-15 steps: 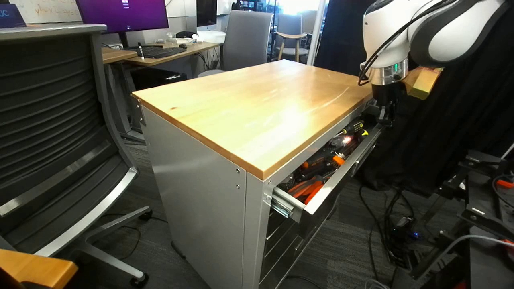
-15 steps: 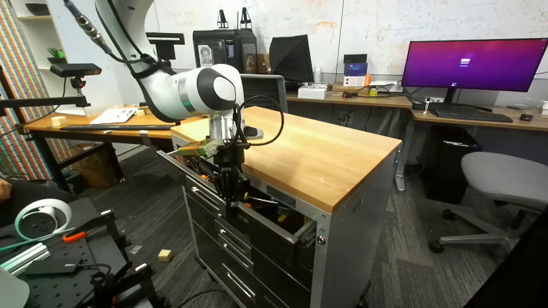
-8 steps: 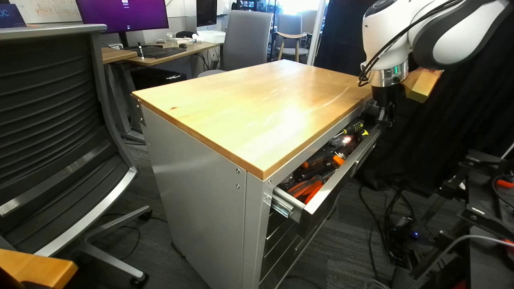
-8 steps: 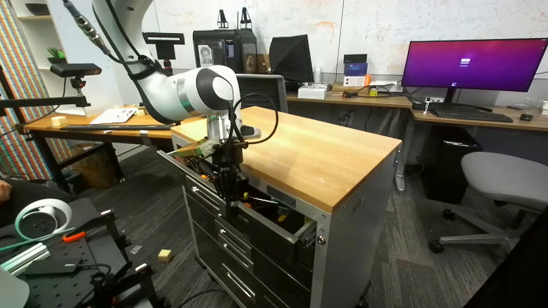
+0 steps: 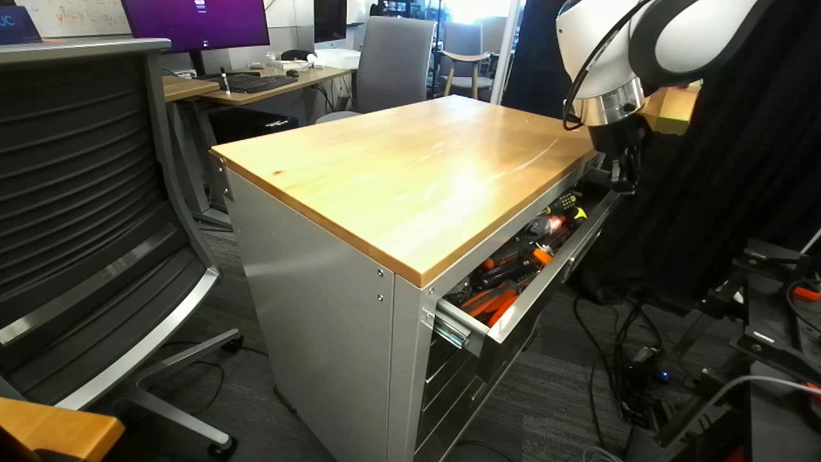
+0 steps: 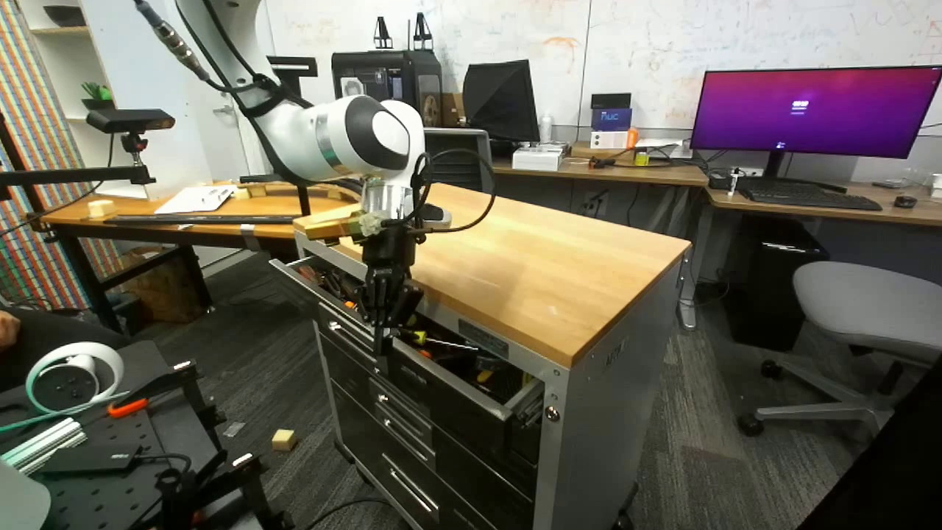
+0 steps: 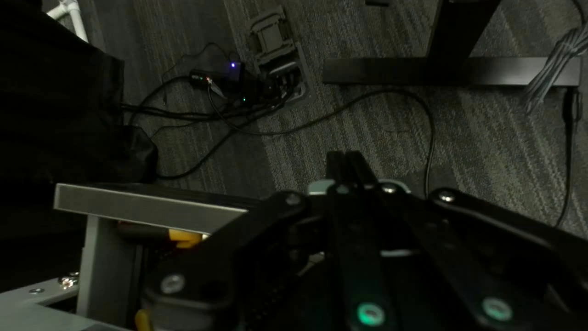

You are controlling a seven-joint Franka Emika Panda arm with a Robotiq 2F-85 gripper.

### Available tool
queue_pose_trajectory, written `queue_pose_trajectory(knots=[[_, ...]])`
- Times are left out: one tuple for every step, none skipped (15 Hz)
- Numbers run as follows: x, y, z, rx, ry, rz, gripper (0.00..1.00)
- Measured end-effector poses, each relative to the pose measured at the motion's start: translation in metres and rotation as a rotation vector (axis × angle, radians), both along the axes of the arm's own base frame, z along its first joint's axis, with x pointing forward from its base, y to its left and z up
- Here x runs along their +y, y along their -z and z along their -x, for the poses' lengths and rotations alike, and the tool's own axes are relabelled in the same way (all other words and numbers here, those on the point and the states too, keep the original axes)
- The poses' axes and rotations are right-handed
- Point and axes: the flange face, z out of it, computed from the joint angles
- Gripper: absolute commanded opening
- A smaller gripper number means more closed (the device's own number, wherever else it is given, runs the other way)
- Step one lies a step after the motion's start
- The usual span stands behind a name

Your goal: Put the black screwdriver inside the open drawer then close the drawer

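Observation:
The grey drawer [image 5: 532, 295], topmost in the cabinet, stands open and full of tools in both exterior views. Its front rim also shows in the wrist view [image 7: 151, 205]. My gripper [image 6: 382, 347] points down at the drawer's front edge; its tips [image 7: 345, 158] appear over the floor just outside the front panel. The two fingers are together with nothing visible between them. I cannot tell whether they touch the drawer. I cannot make out the black screwdriver; it does not show on the wooden top. Orange-handled tools [image 5: 503, 301] and a yellow-black screwdriver [image 6: 418, 337] lie in the drawer.
The cabinet's wooden top [image 5: 385, 167] stands above the drawer. A black curtain [image 5: 693, 212] hangs behind the arm. A dark cart [image 6: 110, 449] with a headset stands in front of the cabinet. Cables [image 7: 312, 126] lie on the floor. An office chair [image 5: 96, 205] is beside the cabinet.
My gripper has moved outward, away from the cabinet, and slightly up; the wrist has tilted a little. The gripper stays shut. The drawer stays open, about as far as before.

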Motion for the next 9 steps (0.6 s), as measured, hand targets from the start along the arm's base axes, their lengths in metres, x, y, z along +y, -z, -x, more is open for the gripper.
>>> queue_pose_trajectory(knots=[[0.001, -0.003, -0.002, 0.022, -0.005, -0.003, 0.32], [0.002, -0.006, -0.004, 0.035, -0.012, -0.005, 0.38], [0.004, -0.009, -0.006, 0.042, -0.021, -0.009, 0.44], [0.006, -0.012, -0.009, 0.040, -0.032, -0.015, 0.51], [0.008, -0.014, -0.013, 0.037, -0.046, -0.024, 0.60], [0.011, -0.016, -0.017, 0.030, -0.062, -0.034, 0.67], [0.015, -0.019, -0.020, 0.020, -0.078, -0.047, 0.76], [0.018, -0.020, -0.024, 0.010, -0.093, -0.060, 0.32], [0.022, -0.022, -0.027, 0.002, -0.107, -0.070, 0.37]])
